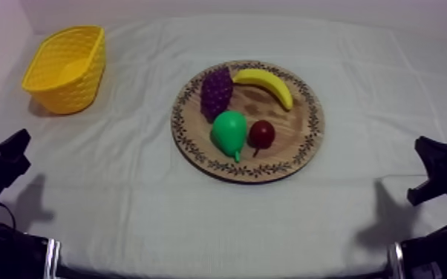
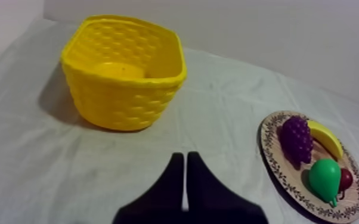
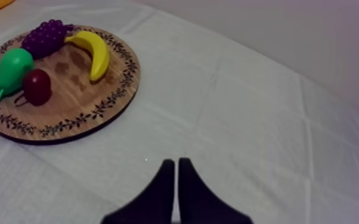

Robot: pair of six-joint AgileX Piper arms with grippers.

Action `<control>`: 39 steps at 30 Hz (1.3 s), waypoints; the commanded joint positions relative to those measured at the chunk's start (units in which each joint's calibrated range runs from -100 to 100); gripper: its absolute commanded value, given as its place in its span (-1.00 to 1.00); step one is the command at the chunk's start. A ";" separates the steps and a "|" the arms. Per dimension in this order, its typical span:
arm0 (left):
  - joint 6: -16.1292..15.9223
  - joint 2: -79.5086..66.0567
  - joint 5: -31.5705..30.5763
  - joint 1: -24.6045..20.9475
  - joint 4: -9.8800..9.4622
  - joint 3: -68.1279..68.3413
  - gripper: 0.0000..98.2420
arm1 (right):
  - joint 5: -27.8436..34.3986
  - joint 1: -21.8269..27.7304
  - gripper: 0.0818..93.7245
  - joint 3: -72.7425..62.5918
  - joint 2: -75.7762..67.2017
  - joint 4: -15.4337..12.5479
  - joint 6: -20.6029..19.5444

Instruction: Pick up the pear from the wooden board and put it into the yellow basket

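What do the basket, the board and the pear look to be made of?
Basket: likely moulded plastic, uniform yellow with a pressed weave pattern. Board: seems wood, with visible grain and a patterned rim. Pear: probably smooth plastic, evenly green.

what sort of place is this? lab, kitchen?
Probably a robot lab bench, not a home: a cloth-covered table, left gripper and right gripper parked shut at its sides, a pear and other toy fruit on a board, a basket nearby, bare walls.
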 commanded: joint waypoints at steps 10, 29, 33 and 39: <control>0.02 0.00 -0.02 -0.02 -0.01 0.04 -1.00 | 0.00 0.03 -0.99 -0.01 -0.01 0.00 0.01; -1.43 0.00 -0.02 -0.19 -0.01 0.04 -1.00 | 0.00 0.03 -0.99 -0.01 -0.01 0.00 0.01; -1.06 0.00 0.06 -0.39 0.01 0.01 -1.00 | 0.00 0.03 -0.99 -0.01 -0.01 0.00 0.01; -3.92 0.15 -2.50 -0.35 0.16 0.08 -1.00 | 0.00 0.03 -0.99 -0.01 -0.01 0.00 0.04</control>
